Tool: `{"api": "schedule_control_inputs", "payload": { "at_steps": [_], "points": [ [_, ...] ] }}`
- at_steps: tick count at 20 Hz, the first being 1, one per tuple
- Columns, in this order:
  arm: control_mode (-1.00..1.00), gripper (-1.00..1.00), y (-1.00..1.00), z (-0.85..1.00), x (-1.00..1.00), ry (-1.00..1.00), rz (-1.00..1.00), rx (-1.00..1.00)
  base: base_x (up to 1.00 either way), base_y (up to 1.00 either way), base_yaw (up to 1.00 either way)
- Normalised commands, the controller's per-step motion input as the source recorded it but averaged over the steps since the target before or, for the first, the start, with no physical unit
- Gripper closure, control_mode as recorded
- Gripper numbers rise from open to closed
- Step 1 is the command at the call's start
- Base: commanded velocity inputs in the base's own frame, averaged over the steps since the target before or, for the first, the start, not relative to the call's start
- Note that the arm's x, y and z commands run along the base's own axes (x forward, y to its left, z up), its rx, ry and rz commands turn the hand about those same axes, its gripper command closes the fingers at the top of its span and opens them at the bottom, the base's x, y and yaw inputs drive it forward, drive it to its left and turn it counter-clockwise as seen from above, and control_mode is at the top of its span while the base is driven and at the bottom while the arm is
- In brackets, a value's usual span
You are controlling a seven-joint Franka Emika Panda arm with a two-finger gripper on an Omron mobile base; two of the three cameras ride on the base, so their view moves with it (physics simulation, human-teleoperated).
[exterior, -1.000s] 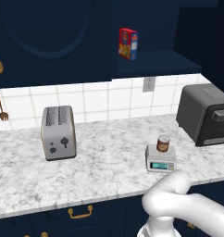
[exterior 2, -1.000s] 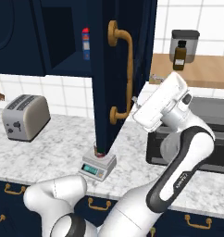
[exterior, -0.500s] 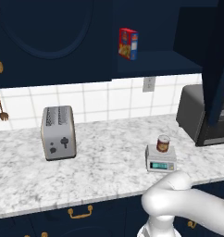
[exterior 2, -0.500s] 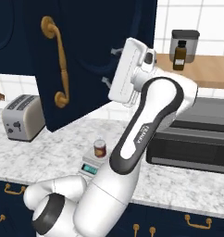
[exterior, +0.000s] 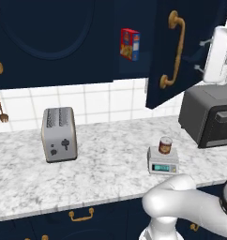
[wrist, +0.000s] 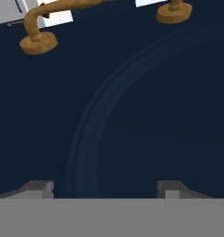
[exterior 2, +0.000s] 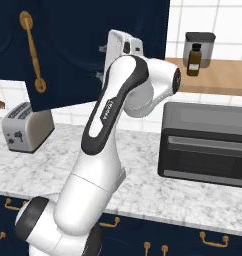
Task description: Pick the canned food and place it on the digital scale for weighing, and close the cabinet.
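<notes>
Marble counter (exterior: 101, 173) runs beneath navy wall cupboards, and from the hand view we find our fingertips (wrist: 39, 187) set apart, empty, close against the arched panel of the cabinet (exterior: 169, 51) door, whose brass handle (wrist: 63, 18) sits beyond them, seemingly to push it closed. Past the half-open door, the canned food (exterior: 165, 145) already stands on the digital scale (exterior: 162, 161). Nearby sit a toaster (exterior: 59, 134), a dark oven (exterior: 210, 115), and a colourful box (exterior: 129, 44) inside, none blocking the swing.

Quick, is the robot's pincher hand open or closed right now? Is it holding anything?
Gripper: open and holding nothing; its two small grey fingertips stand wide apart, right up against the dark navy arched-panel cabinet door.
</notes>
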Motion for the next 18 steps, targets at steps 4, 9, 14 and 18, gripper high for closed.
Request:
{"api": "schedule_control_inputs", "payload": {
  "at_steps": [4,9,14,18],
  "points": [
    [-1.0,-1.0,1.0,-0.01,1.0,-0.2,-0.27,-0.15,0.0,0.0,0.0],
    [-1.0,-1.0,0.86,-0.24,0.98,-0.24,-0.27,-0.16,0.0,0.0,0.0],
    [-1.0,-1.0,0.28,-0.53,1.0,-0.08,-0.16,-0.06,0.0,0.0,0.0],
    [-1.0,-1.0,0.02,-0.5,1.0,0.0,-0.01,-0.04,0.0,0.0,0.0]
  ]
}}
